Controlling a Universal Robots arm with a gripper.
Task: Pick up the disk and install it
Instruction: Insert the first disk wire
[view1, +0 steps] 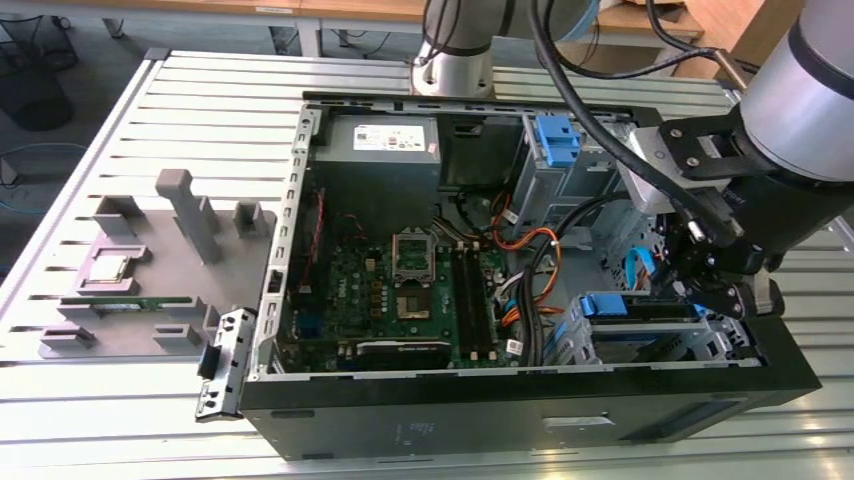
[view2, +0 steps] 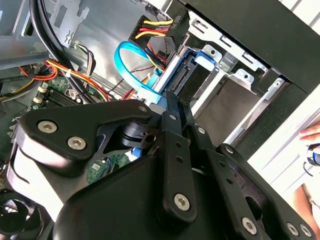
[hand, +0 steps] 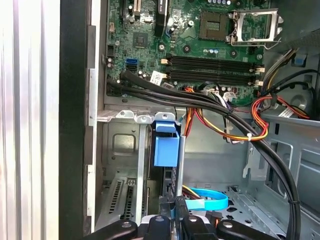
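The disk (view1: 638, 305) sits in the drive cage (view1: 587, 335) at the computer case's front corner, on the exterior view's right, its blue carrier rail facing up. In the first wrist view the disk (hand: 166, 147) is edge-on, blue tab outward, standing between the cage's metal walls. My gripper (view1: 707, 293) is at the disk's end nearest the exterior view's right. Its black fingers (hand: 164, 210) close on the thin edge of the disk. The second wrist view has the fingers (view2: 172, 120) meeting on the blue frame of the disk (view2: 192, 65).
The open case (view1: 534, 420) holds the motherboard (view1: 400, 290), thick black cables (hand: 200, 100) and a blue flat cable (view2: 125, 65) close to the bay. A second blue carrier (view1: 561, 140) sits in the far bay. A grey fixture (view1: 147, 270) lies left. A hand (view2: 312, 132) shows beside the case.
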